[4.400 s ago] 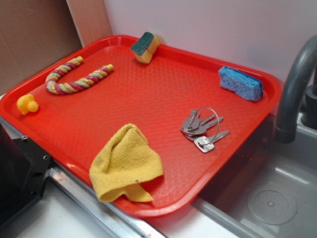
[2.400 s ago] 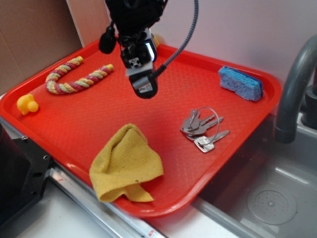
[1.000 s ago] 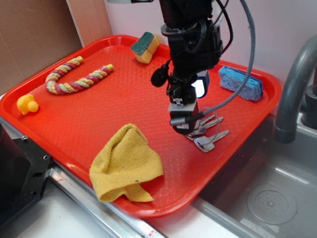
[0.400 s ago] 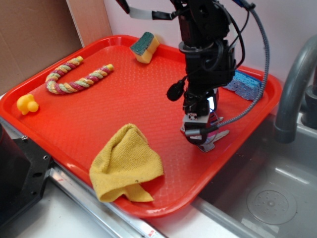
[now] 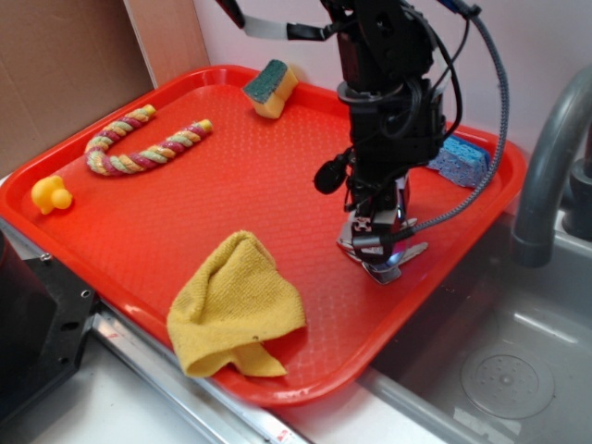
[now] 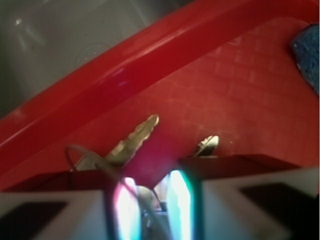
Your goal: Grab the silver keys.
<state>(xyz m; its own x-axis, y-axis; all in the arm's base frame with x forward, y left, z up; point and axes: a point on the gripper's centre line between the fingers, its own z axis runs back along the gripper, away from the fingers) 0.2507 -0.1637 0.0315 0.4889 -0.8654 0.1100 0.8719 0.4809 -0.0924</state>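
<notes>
The silver keys (image 5: 395, 267) lie on the red tray (image 5: 139, 217) near its right rim, mostly covered by my gripper (image 5: 371, 243), which stands upright with its tips down on them. In the wrist view two key blades (image 6: 136, 142) and the wire ring stick out past the fingertips, and the key heads sit in the narrow gap of the gripper (image 6: 150, 200). The jaws are close together and pinch the bunch. The keys still rest on the tray floor.
A blue sponge (image 5: 460, 159) lies behind the gripper at the tray's far right. A yellow cloth (image 5: 236, 305) is at the front, a rope toy (image 5: 143, 143) and yellow duck (image 5: 51, 194) at left, a green-yellow sponge (image 5: 271, 88) at back. A grey faucet (image 5: 546, 176) and sink (image 5: 499, 370) stand right of the tray.
The arm came in from the back left, crossed the tray to the keys and dropped onto them. In the last half second it sank a little lower over the bunch.
</notes>
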